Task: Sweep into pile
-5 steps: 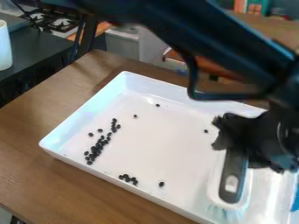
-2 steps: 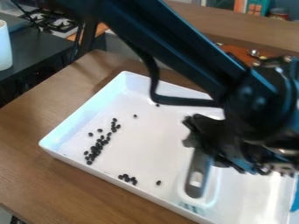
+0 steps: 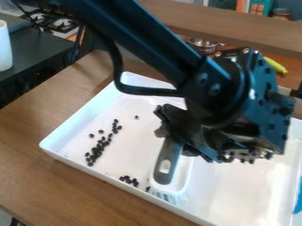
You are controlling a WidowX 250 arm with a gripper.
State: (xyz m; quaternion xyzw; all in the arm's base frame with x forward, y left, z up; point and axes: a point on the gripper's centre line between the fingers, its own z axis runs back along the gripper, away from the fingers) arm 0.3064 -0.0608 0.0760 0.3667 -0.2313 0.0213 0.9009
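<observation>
Along the near wall of the white tray (image 3: 106, 178), which sits on the wooden counter (image 3: 35, 185), I see the first trouble: the brush (image 3: 165, 165) has its bristles close to that side, so pushing too far could jam them or shove the tray. One lone bean (image 3: 148, 189) lies right by the bristles and could slip around their edge. Just beyond, the small cluster (image 3: 128, 180) could scatter if I sweep too fast, and the long cluster (image 3: 98, 150) could be spread wider by a hard hit. My end effector (image 3: 173, 136) looks closed on the brush handle; a tilted grip might let it twist under drag. Farthest off, a stray bean (image 3: 137, 117) could be missed by a stroke kept this near
</observation>
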